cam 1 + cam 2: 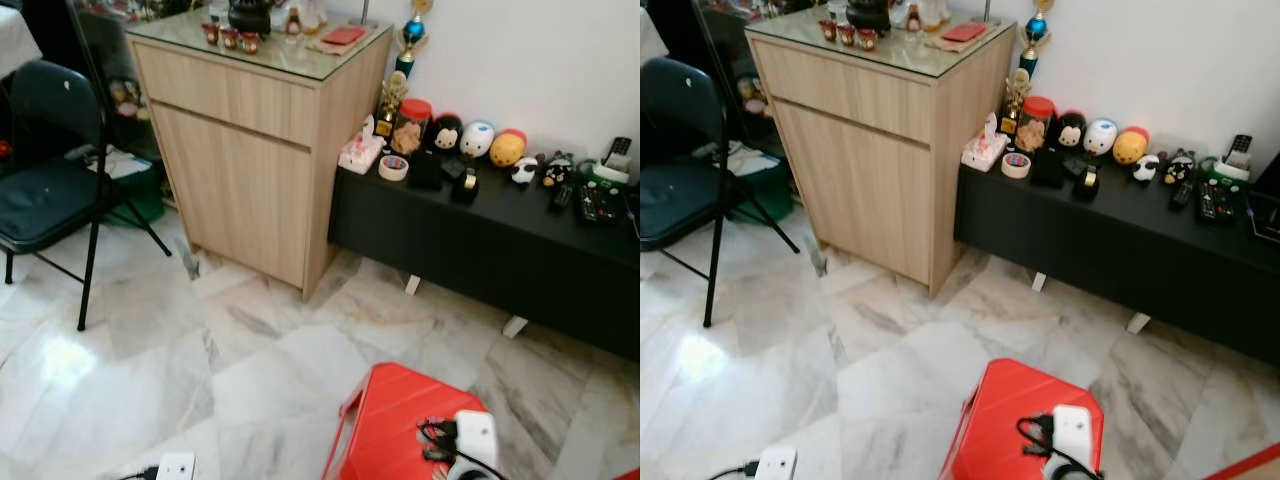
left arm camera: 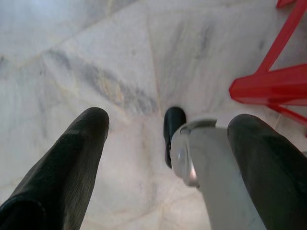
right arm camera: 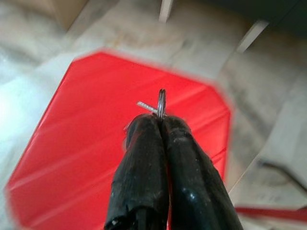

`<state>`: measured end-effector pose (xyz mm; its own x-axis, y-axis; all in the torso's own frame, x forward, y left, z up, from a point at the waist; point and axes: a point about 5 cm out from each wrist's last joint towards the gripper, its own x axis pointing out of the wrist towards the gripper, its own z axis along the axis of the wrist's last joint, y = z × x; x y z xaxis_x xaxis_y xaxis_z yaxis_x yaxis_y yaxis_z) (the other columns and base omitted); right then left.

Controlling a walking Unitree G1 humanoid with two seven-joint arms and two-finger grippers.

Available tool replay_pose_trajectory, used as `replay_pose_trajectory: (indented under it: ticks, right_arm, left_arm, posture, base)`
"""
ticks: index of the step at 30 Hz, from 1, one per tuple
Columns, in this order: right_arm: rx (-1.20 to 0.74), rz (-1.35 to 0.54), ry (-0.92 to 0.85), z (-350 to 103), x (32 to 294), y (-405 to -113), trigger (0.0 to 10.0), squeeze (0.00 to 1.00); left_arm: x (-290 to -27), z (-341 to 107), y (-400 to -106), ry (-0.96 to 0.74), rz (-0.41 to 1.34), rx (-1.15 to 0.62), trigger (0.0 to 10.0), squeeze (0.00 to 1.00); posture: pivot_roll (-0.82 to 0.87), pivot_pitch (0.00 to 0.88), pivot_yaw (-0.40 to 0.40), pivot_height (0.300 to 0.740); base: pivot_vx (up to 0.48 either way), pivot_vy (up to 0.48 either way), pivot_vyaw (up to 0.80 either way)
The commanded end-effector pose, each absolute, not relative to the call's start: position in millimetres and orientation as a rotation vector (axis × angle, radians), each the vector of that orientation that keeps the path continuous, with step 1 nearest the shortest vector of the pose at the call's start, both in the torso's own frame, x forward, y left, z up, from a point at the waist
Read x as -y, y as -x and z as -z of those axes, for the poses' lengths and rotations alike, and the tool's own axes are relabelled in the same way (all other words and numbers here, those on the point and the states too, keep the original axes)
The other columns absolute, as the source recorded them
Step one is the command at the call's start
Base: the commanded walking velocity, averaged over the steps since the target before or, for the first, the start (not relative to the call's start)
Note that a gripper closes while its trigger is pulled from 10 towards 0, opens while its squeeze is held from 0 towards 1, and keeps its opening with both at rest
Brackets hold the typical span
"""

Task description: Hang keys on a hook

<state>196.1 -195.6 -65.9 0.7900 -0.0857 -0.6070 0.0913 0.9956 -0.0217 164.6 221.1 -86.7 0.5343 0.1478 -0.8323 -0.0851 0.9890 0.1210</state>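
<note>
- Pinching the key ring point(image 3: 161, 103), the right gripper point(image 3: 160, 125) hangs above the red stool point(image 3: 86, 143): keys secured.
- Left gripper point(image 2: 168, 143) spread, idle above the floor point(image 2: 96, 57).
- Hanging remains; hook unlocated.

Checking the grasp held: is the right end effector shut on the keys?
Shut: the right end effector has fingers pressed together, the keys ring poking out.
</note>
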Motion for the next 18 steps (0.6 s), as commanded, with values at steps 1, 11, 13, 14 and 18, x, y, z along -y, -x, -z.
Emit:
replay_pose_trajectory:
  ticks: [1,11,13,14,18]
  right_arm:
    - [-0.633,0.073,0.012,65.4,190.5,-195.2,10.0,0.0]
    - [-0.491,0.073,0.107,56.2,178.5,-197.5,10.0,0.0]
    - [-0.415,0.09,0.121,51.7,180.6,-189.9,10.0,0.0]
    - [-0.399,0.097,0.115,50.8,182.0,-186.7,10.0,0.0]
    - [-0.344,0.09,0.133,46.9,185.0,-165.9,10.0,0.0]
  left_arm:
    - [-216.8,87.5,-164.8,-0.088,-0.122,-0.997,10.0,0.0]
    - [-230.7,78.6,-173.9,-0.137,-0.152,-0.906,10.0,0.0]
    - [-235.4,77.8,-172.4,-0.136,-0.176,-0.897,10.0,0.0]
    - [-236.0,78.0,-171.8,-0.138,-0.178,-0.899,10.0,0.0]
    - [-238.1,78.6,-168.9,-0.145,-0.182,-0.903,10.0,0.0]
  posture:
    - [0.11,0.0,-0.081,0.74]
    - [0.12,0.0,-0.073,0.74]
    - [0.12,0.0,-0.073,0.74]
    - [0.12,0.0,-0.073,0.74]
    - [0.11,0.0,-0.072,0.74]
  base:
    - [0.0,0.0,0.0]
    - [0.0,0.0,0.0]
    - [0.0,0.0,0.0]
    - [0.0,0.0,0.0]
    - [0.0,0.0,0.0]
